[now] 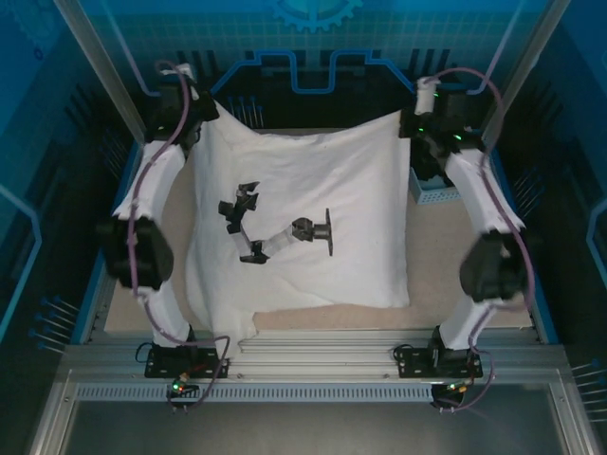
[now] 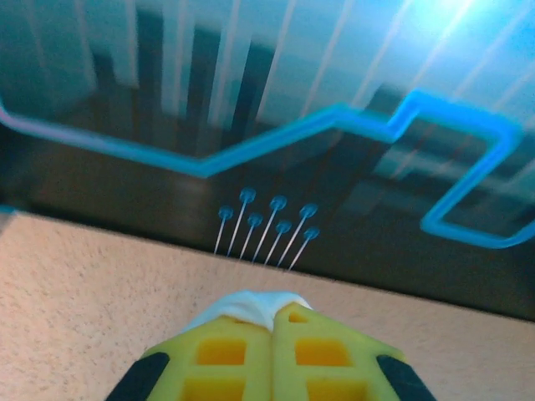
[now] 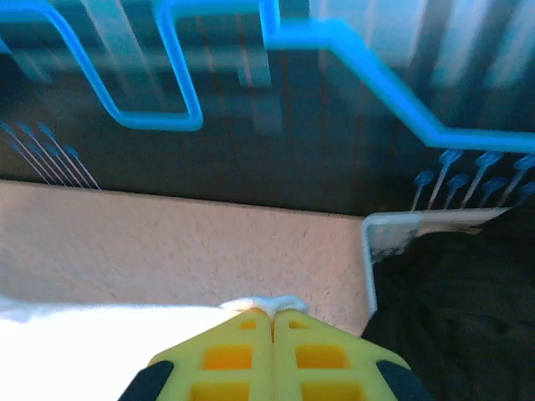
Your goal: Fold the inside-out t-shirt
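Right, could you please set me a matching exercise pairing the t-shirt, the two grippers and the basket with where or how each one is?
Things:
1. white t-shirt
2. left gripper
3. right gripper
4. basket

States:
A. holds a black garment
B. shut on the shirt's far right corner
C. held up between the grippers
D. shut on the shirt's far left corner

Pairs: 1-C; 2-D; 3-B; 4-A

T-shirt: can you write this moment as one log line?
t-shirt: held up between grippers | left gripper: shut on far-left corner | right gripper: shut on far-right corner
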Motion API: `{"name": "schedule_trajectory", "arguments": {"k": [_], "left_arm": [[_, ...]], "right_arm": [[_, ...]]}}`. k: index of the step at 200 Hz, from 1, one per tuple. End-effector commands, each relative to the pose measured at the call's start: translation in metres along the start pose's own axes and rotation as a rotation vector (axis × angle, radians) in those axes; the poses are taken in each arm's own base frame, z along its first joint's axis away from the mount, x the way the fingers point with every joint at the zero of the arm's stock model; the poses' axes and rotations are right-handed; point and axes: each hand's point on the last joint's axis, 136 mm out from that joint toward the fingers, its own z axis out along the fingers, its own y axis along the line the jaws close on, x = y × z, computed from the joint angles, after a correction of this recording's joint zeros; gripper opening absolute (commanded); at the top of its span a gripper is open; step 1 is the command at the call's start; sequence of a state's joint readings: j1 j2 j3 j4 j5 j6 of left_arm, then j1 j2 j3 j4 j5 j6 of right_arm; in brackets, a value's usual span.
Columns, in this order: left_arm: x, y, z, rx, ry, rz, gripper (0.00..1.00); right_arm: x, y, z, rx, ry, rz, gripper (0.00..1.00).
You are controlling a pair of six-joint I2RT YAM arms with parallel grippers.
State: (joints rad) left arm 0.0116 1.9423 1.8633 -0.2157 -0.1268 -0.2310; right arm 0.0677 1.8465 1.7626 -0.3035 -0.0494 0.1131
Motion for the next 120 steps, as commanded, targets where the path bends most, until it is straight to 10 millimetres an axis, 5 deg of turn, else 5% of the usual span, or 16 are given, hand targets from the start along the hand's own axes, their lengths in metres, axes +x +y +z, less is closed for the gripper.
{"name": "schedule_trajectory", "arguments": {"k": [1, 17, 42, 47, 64, 77, 120], "left_arm": [[0.008, 0.01, 0.06, -0.019, 0.036, -0.023, 0.17], [0.029, 0.007, 0.089, -0.004, 0.136, -0.051, 0.31], [0.035, 0.001, 0.08, 0.012, 0.202, -0.114, 0.5], [0.035, 0.0, 0.072, 0.015, 0.209, -0.13, 0.53], [0.049, -0.001, 0.04, 0.04, 0.227, -0.203, 0.58], [0.061, -0.007, 0.007, 0.104, 0.205, -0.296, 0.61], [0.151, -0.008, -0.091, 0.218, 0.275, -0.547, 0.65]], "right_arm": [[0.007, -0.002, 0.069, 0.019, 0.051, 0.034, 0.07], [0.023, -0.009, 0.104, 0.046, 0.138, 0.049, 0.24], [0.053, -0.003, 0.111, 0.043, 0.243, 0.031, 0.33], [0.047, 0.002, 0.099, 0.04, 0.234, 0.024, 0.34], [0.074, 0.015, 0.069, 0.039, 0.293, 0.013, 0.36], [0.108, 0.023, 0.04, 0.029, 0.356, 0.042, 0.37], [0.235, 0.024, -0.065, 0.081, 0.583, 0.21, 0.4]]}}
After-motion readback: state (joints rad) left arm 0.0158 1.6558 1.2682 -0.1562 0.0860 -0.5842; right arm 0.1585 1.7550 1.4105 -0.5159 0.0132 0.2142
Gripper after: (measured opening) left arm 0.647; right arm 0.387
